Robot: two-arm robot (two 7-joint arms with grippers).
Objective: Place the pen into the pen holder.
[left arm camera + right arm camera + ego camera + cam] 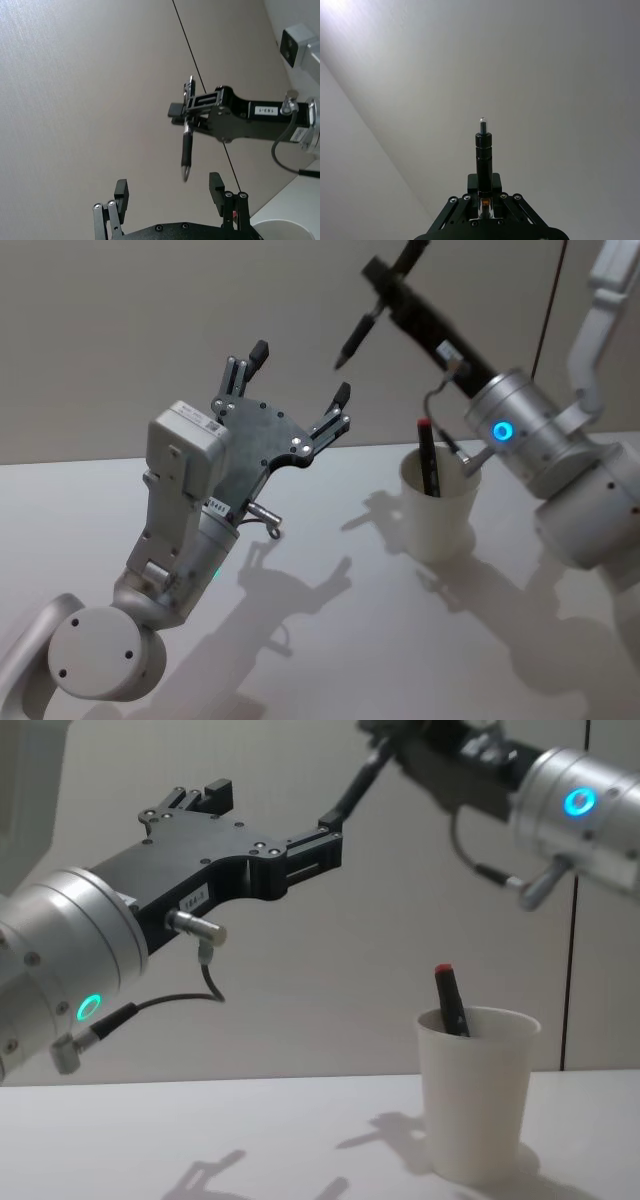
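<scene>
1. Presently the slim black pen hangs tip-down, clenched in the right gripper, high above and left of the tapered white paper cup.
2. Next, I judge, comes carrying it over the cup's rolled rim, then lowering.
3. Inside the cup leans a red-capped black marker.
4. Beside the cup, the left gripper hovers released, metal fingers spread.

Lab: bare white table, blank wall
</scene>
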